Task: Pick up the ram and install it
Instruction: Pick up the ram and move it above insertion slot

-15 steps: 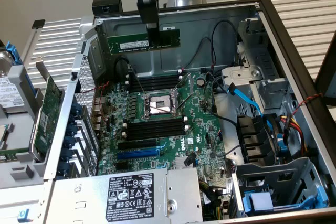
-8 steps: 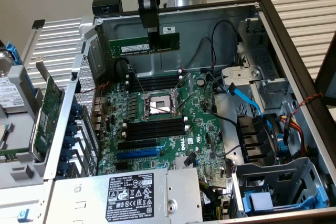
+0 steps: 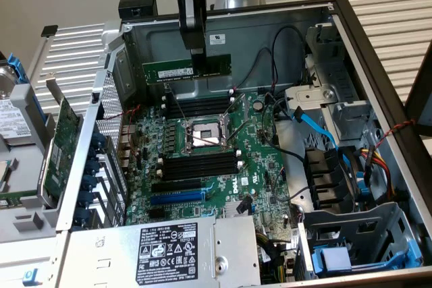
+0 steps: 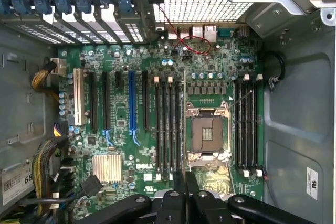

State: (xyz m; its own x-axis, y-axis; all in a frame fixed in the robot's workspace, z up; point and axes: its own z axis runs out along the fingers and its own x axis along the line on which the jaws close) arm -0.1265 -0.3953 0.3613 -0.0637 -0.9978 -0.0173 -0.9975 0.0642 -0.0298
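The ram [image 3: 187, 70], a long green stick with a white label, hangs level above the motherboard [image 3: 263, 166] inside the open computer case. My gripper [image 3: 196, 57] is shut on the stick's upper edge near its middle. It hovers high between the near bank of black memory slots [image 3: 199, 107] and the CPU socket, apart from them. Beyond the CPU socket [image 3: 204, 134] lies a second slot bank [image 3: 199, 164]. In the wrist view the ram [image 4: 184, 119] shows edge-on as a thin line between the black fingers [image 4: 173, 203], beside the slots [image 4: 168, 129] next to the socket [image 4: 207, 132].
Case walls [image 3: 378, 99] ring the board. A blue cable [image 3: 317, 126] and black wires run at the exterior view's right. A labelled power supply [image 3: 169, 244] sits in front. A green expansion card [image 3: 61, 139] leans outside the case at the exterior view's left.
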